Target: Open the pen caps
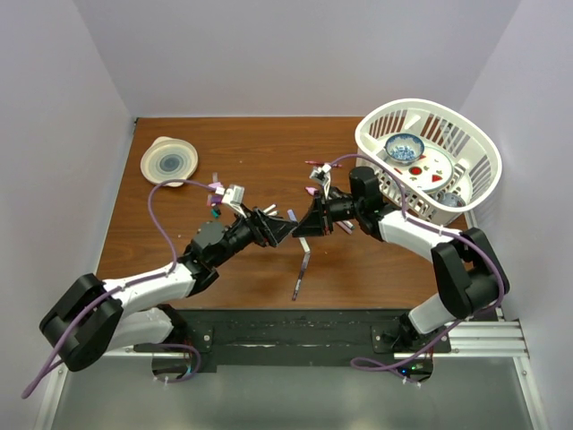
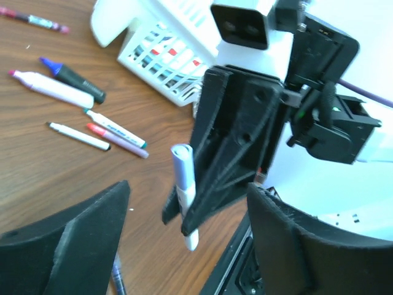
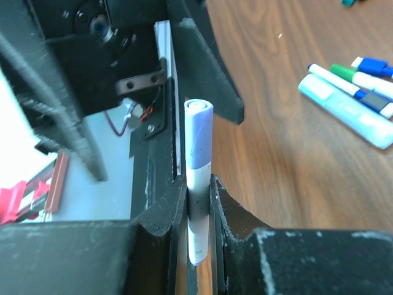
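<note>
**Top ext.:** both arms reach inward well above the brown wooden table (image 1: 179, 260). The left gripper (image 1: 276, 229) and right gripper (image 1: 307, 224) are nose to nose, just apart. Jaw state can't be told from here. A white slatted plastic basket (image 1: 430, 161) sits behind the R arm.

**L wrist:** L jaws are released, fingers (image 2: 80, 246) spread wide, nothing touching them. Ahead betw. them, the right gripper's black fingers (image 2: 233, 135) pinch a slim white pen (image 2: 191, 236), tilted near upright. Its pale-blue plastic cap (image 2: 182, 163) is on the upper end, above the pinch. Loose markers (image 2: 61, 89) lie on the table, well left of the jaws.

**R wrist:** close-up the top view lacks. R jaws are clenched on the pen's white barrel, and the cap sticks out past the fingertips, seated on the pen. A teal highlighter (image 3: 344, 110) and green- and blue-ended pens (image 3: 353, 77) lie right of the jaws.
</note>
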{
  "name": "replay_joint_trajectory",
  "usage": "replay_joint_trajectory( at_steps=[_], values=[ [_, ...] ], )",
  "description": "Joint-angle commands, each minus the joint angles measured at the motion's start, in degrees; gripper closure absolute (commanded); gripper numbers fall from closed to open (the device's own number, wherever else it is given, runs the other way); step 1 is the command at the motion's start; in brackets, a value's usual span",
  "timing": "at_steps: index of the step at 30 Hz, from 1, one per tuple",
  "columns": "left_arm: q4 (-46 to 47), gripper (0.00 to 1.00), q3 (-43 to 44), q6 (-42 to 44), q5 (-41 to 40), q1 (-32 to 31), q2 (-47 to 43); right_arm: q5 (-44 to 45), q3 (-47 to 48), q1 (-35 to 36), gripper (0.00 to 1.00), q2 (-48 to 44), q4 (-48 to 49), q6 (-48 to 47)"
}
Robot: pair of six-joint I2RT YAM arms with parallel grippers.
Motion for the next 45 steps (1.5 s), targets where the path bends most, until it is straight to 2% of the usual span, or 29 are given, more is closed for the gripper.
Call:
replay_joint_trajectory(
  at_steps=[1,13,17,21,24,25,27,28,31,33,40,45],
  values=[
    [-0.4,0.26,4.07,1.0,-0.83,1.02,2.29,-3.91,2.66,0.13,1.0,0.45,-1.99,-4.05],
    [3.46,0.51,6.81,0.04,4.18,1.11,7.74,-3.82,3.01,0.3,1.0,1.68,-1.46,-2.56],
    [3.82,0.56,7.51,0.04,4.36,1.11,8.63,-3.74,3.01,0.22,1.0,1.86,-1.11,-2.03],
    [2.94,0.65,8.82,0.56,4.0,1.2,9.15,-3.56,3.01,0.3,1.0,2.04,-1.11,-1.68],
    [2.94,0.75,9.18,0.39,4.0,1.11,9.59,-3.56,3.09,0.39,1.0,2.47,-1.11,-1.59],
    [3.2,0.83,9.18,0.39,4.0,1.11,9.77,-3.56,3.18,0.39,1.0,2.48,-1.11,-1.5],
    [3.38,0.91,9.09,0.3,4.18,1.2,9.68,-3.56,3.18,0.3,1.0,2.48,-1.11,-1.41],
    [3.64,1.0,9.0,0.39,4.35,1.2,9.68,-3.56,3.27,0.39,1.0,2.48,-1.11,-1.32],
    [2.94,1.0,9.18,0.39,3.04,1.98,8.72,-3.47,3.1,0.3,1.0,2.56,-1.11,-1.32],
    [1.1,1.0,9.35,0.48,-1.17,3.47,6.01,-3.12,2.92,0.57,1.0,2.83,-1.11,-1.06],
    [-7.69,1.0,10.76,-2.24,-12.51,19.19,-2.44,0.74,5.9,2.85,1.0,5.72,-9.88,-5.1],
    [-12.61,1.0,9.89,-2.07,-16.83,24.83,-6.31,2.41,8.45,3.82,1.0,8.01,-16.05,-8.79]
  ],
)
